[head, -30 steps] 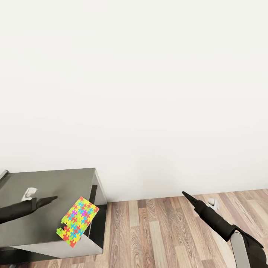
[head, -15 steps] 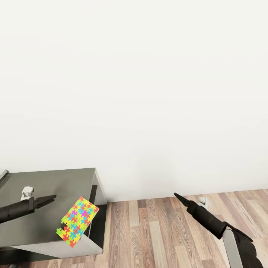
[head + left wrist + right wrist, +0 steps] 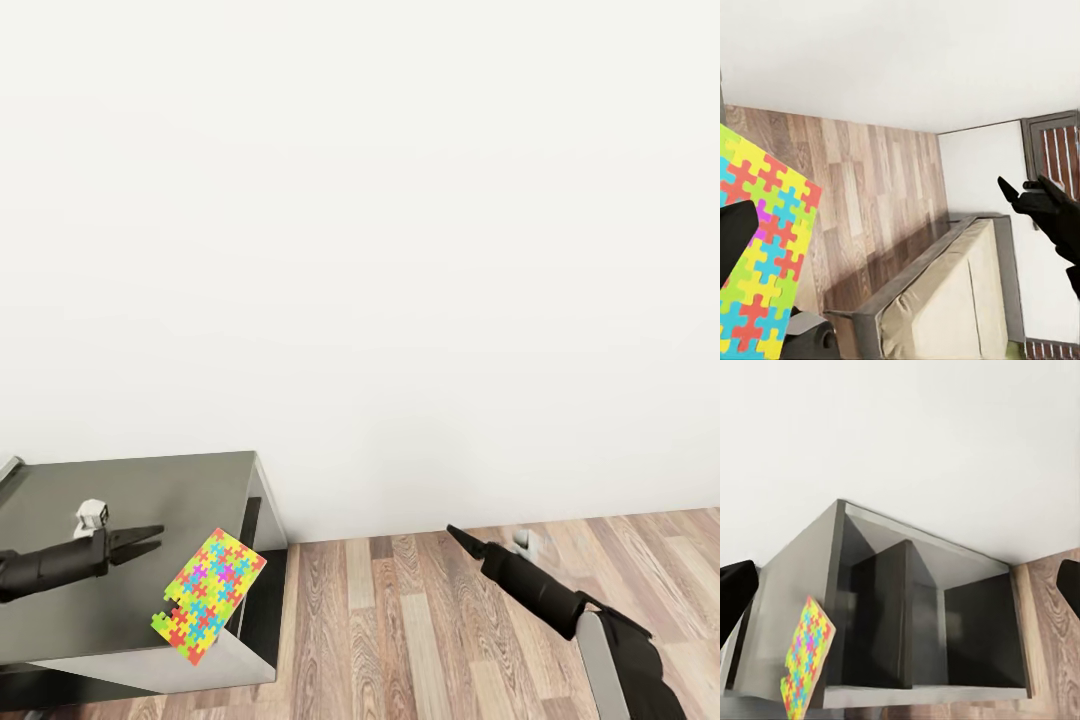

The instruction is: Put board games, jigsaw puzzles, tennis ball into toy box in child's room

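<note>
1 jigsaw puzzle (image 3: 208,597) overhanging the table (image 3: 120,500) edge, left hand (image 3: 150,541) nearby.

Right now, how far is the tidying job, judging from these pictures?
Nothing looks done here: the toy box is out of view. One puzzle lies on the dark table, overhanging its edge. The left claw is open beside it, not touching. The right claw hangs over the floor, holding nothing. Everything else is left.
</note>
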